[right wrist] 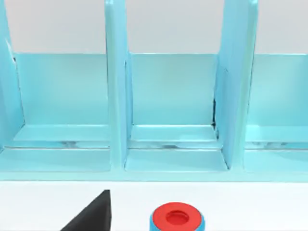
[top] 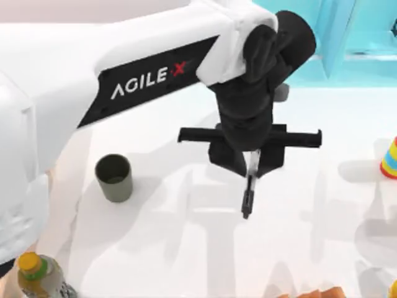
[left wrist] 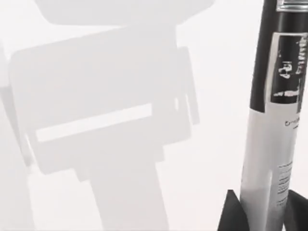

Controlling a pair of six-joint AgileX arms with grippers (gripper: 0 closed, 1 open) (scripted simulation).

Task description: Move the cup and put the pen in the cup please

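The olive-grey cup stands upright on the white table at the left. My left arm reaches across the table, and its gripper is shut on the pen to the right of the cup. The pen hangs above the table with its black end pointing down. In the left wrist view the pen's whitish printed barrel runs up from between the two black fingertips. One black fingertip of my right gripper shows in the right wrist view, facing a turquoise shelf.
A yellow-capped bottle stands at the front left corner. A striped cone sits at the right edge. A turquoise partitioned shelf runs along the back. A red-and-blue round object lies before it.
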